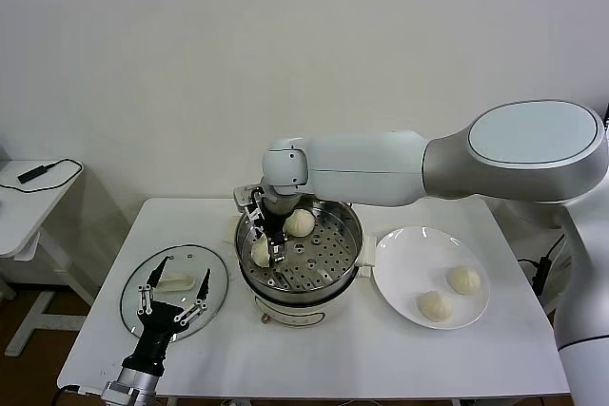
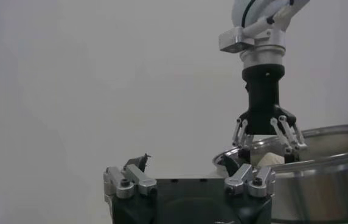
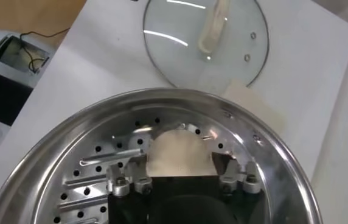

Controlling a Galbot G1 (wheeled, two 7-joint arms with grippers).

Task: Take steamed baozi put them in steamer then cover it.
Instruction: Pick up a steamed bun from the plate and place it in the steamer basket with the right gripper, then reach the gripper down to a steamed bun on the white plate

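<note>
**Bun set down at steamer's left edge**

Fingers of the right gripper (image 1: 269, 246) are seen spread either side of a bun (image 1: 260, 252) on the steamer (image 1: 333, 284) tray; a straight lift is judged next. The bun is round, without long axis. Two buns (image 1: 449, 293) lie on the plate (image 1: 400, 254), nearer this arm. The left gripper (image 1: 174, 299) is spread over the cover (image 1: 217, 271).

White plate (image 1: 409, 259) on white table (image 1: 381, 349); side table (image 1: 19, 211).
</note>
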